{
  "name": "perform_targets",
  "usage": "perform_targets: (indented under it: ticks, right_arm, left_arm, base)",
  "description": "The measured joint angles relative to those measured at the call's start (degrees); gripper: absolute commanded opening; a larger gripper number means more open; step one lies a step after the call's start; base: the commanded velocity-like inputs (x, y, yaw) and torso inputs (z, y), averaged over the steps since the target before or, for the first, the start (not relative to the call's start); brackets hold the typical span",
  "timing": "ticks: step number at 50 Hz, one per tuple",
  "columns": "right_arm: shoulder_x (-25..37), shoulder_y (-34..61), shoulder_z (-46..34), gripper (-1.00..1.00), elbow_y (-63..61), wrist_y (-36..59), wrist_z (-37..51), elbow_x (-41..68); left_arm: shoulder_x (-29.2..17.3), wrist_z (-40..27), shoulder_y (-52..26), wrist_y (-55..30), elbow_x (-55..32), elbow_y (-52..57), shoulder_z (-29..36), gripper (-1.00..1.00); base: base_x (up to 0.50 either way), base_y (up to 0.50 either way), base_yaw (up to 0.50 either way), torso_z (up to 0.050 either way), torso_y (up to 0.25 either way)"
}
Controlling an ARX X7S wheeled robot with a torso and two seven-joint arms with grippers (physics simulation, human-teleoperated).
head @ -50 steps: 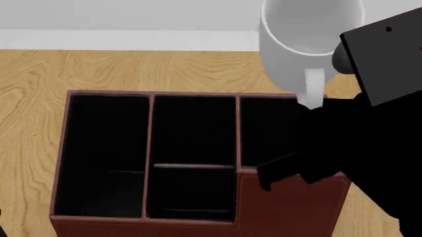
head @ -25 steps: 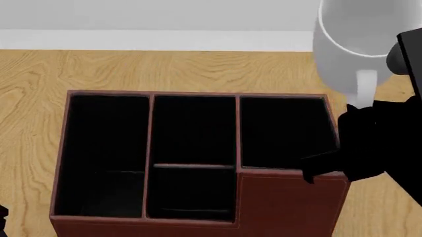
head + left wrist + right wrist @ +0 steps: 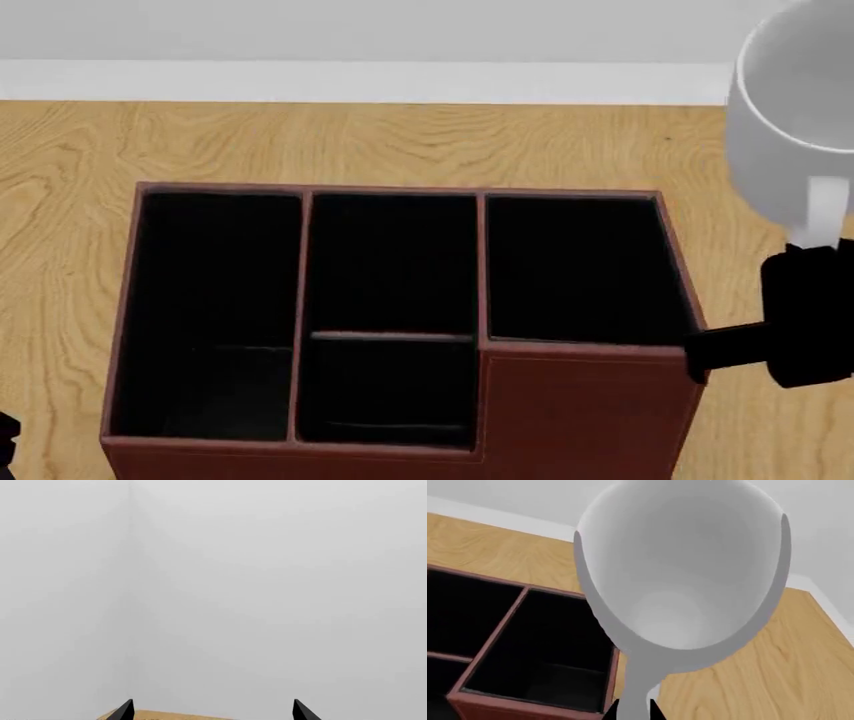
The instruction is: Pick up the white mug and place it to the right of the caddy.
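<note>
while the one caddy (image 3: 587, 420) stands nearest on the wooden table (image 3: 400, 145), its four black-lined compartments, three in the far row and one nearer in the middle, all show only dark bare lining, and its near right section is closed over in red-brown leather. just past the caddy's right end, the right gripper (image 3: 634, 711) is pinched shut on the loop handle of the one white mug (image 3: 794, 130), which hangs in the air, its mouth open and its inside bare. at the near left corner, the left gripper (image 3: 212, 711) shows two black fingertips spread apart with nothing between them, before a grey wall.
</note>
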Motion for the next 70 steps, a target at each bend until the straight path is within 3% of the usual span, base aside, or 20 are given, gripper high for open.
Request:
perform_targets:
  ticks: [70]
  right_arm:
    - [1.13,-13.59,-3.42,-1.00,6.27,-6.49,-8.37,-10.26]
  left_arm:
    - [-1.17,-1.17,0.62,0.03,-0.12,1.52,0.89,1.00]
  base:
    - [0.00,0.00,0.00,0.000,0.001]
